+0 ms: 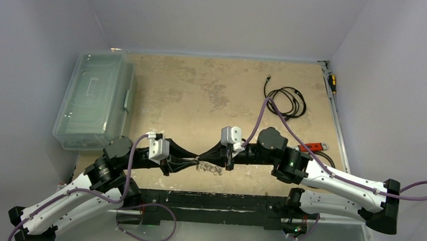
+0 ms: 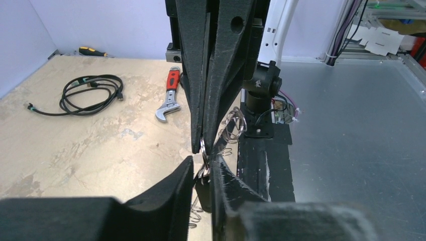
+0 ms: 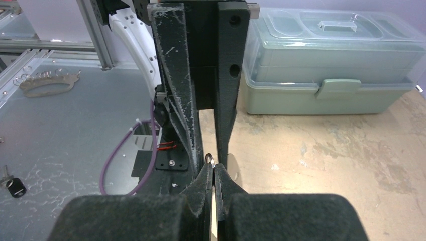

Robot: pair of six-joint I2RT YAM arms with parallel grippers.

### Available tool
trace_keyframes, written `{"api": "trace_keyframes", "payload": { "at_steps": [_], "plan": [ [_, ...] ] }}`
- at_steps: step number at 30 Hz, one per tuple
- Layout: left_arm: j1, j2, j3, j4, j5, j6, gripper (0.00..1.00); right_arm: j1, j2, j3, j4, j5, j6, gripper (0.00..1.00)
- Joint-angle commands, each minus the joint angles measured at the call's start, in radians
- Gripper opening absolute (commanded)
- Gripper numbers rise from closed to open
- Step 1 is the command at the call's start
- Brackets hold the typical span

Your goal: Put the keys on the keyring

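Left gripper [image 1: 193, 162] and right gripper [image 1: 225, 161] meet tip to tip in the lower middle of the top view. One thin bundle of silver wire loops [image 1: 209, 168] lies between them. I count two arms, one pale green plastic toolbox [image 1: 93, 100] at the left edge of the table [image 1: 201, 92], one coiled black cable [image 1: 285, 99] and one red-handled wrench [image 1: 312, 147] at the right. The open room is in the upper middle, on worn beige board.

From the left wrist, its own two black fingers [image 2: 171, 196] at the bottom stand a little apart. One small silver ring [image 2: 203, 150] sits in the gap, and I cannot tell if a pad touches it. The right fingers come down from the top, pressed together on this ring. One screwdriver [image 2: 93, 51] lies at the upper left, by the wall.

From the right wrist, the ring sticks out of its own closed tips. A pale flat crescent loop with small bumps, lies on scratched grey metal at the upper left, well apart from both claws. One key with a black head [image 3: 14, 187] lies at the lower left edge.
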Motion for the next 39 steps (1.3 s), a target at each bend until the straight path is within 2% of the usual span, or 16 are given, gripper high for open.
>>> {"api": "trace_keyframes", "payload": {
  "at_steps": [1, 4, 5, 7, 12, 15, 17, 20, 21, 24, 26, 28, 30, 39],
  "plan": [
    [0.002, 0.0, 0.022, 0.007, -0.026, -0.005, 0.3, 0.003, -0.02, 0.004, 0.088, 0.003, 0.015, 0.0],
    [0.003, -0.01, 0.027, -0.007, -0.065, -0.002, 0.53, 0.003, -0.02, 0.003, 0.084, 0.026, 0.013, 0.0],
    [0.003, -0.017, 0.031, -0.01, -0.076, 0.0, 0.57, 0.002, -0.022, 0.001, 0.083, 0.038, 0.013, 0.0],
    [0.003, -0.035, 0.03, -0.014, -0.096, 0.004, 0.59, 0.003, -0.027, -0.004, 0.083, 0.064, 0.013, 0.0],
    [0.002, -0.071, 0.023, -0.01, -0.115, 0.008, 0.42, 0.003, -0.03, -0.006, 0.092, 0.081, 0.019, 0.0],
    [0.002, -0.071, 0.029, -0.014, -0.116, 0.008, 0.35, 0.003, -0.029, -0.006, 0.097, 0.09, 0.019, 0.0],
    [0.003, -0.075, 0.033, -0.016, -0.116, 0.008, 0.37, 0.003, -0.027, -0.006, 0.097, 0.1, 0.019, 0.0],
    [0.003, -0.09, 0.03, -0.012, -0.122, 0.008, 0.54, 0.003, -0.025, -0.005, 0.095, 0.113, 0.019, 0.0],
    [0.004, -0.098, 0.029, -0.011, -0.124, 0.007, 0.57, 0.003, -0.025, -0.006, 0.095, 0.117, 0.019, 0.0],
    [0.004, -0.126, 0.025, -0.005, -0.139, 0.009, 0.58, 0.003, -0.027, -0.009, 0.096, 0.13, 0.021, 0.0],
    [0.003, -0.14, 0.015, 0.002, -0.151, 0.009, 0.53, 0.003, -0.031, -0.012, 0.102, 0.134, 0.023, 0.0],
    [0.004, -0.138, 0.012, 0.004, -0.154, 0.006, 0.37, 0.003, -0.031, -0.013, 0.107, 0.135, 0.026, 0.0],
    [0.004, -0.122, 0.012, 0.009, -0.141, -0.001, 0.29, 0.003, -0.031, -0.01, 0.112, 0.128, 0.03, 0.0],
    [0.004, -0.035, 0.02, 0.03, -0.073, -0.022, 0.28, 0.003, -0.041, -0.012, 0.128, 0.092, 0.036, 0.0]
  ]
}}
